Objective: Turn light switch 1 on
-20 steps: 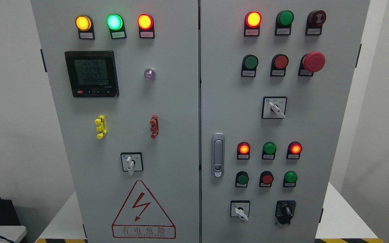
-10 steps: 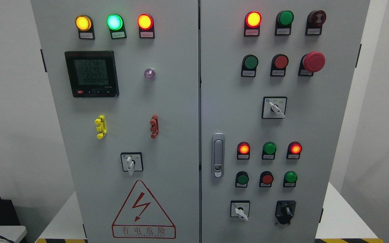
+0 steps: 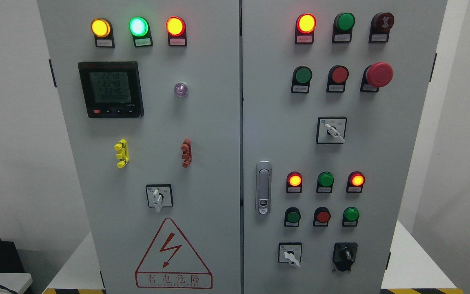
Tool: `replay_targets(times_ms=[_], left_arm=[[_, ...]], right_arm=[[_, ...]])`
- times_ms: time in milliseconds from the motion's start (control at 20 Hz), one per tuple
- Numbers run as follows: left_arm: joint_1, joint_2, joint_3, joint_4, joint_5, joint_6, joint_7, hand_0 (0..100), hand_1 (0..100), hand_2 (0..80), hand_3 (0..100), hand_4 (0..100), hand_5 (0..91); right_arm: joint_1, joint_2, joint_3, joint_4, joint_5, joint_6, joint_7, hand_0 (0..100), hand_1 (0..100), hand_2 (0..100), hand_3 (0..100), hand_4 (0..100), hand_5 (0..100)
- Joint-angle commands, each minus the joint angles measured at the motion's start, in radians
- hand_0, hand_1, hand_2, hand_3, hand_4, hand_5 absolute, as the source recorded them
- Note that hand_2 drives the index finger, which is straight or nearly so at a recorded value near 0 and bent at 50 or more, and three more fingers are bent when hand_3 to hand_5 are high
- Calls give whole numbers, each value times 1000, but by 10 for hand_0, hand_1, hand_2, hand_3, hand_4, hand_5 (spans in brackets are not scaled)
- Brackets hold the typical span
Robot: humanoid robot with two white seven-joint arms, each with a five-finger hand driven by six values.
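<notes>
No hand in view, so state of either cannot be told, nor which arm is nearer. Cabinet [image 3: 202,122] faces camera, two doors. Which control is switch 1 cannot be read: labels too small. Candidates, as a guess: rotary switch [image 3: 158,197] low on left door, lever pointing down; rotary switches on right door, mid [image 3: 331,130] and low [image 3: 289,254], levers angled down-right. Door handle [image 3: 263,188] stands between doors' controls. Nothing blocks panel front. Emergency stop [image 3: 379,74] upper right, best avoided.
</notes>
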Motion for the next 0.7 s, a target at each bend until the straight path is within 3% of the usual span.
replay_targets(times_ms=[0, 150, 250, 401, 651], left_arm=[[-2, 31, 26, -316, 1, -2, -45, 413, 0, 334, 601, 742, 650], [-7, 29, 24, -365, 4, -2, -71, 371, 0, 439, 744, 874, 785], [-15, 22, 18, -388, 9, -2, -108, 351, 0, 463, 796, 918, 831], [-25, 26, -14, -427, 40, 1, -125, 327, 0, 470, 821, 940, 845], [-30, 20, -113, -540, 40, 12, -123, 305, 0, 470, 824, 941, 845]], right_arm=[[0, 0, 0, 0, -17, 0, 0, 120, 389, 0, 0, 0, 0], [0, 0, 0, 0, -18, 0, 0, 120, 389, 0, 0, 0, 0], [0, 0, 0, 0, -18, 0, 0, 120, 389, 0, 0, 0, 0], [0, 0, 0, 0, -18, 0, 0, 120, 389, 0, 0, 0, 0], [0, 0, 0, 0, -17, 0, 0, 120, 389, 0, 0, 0, 0]])
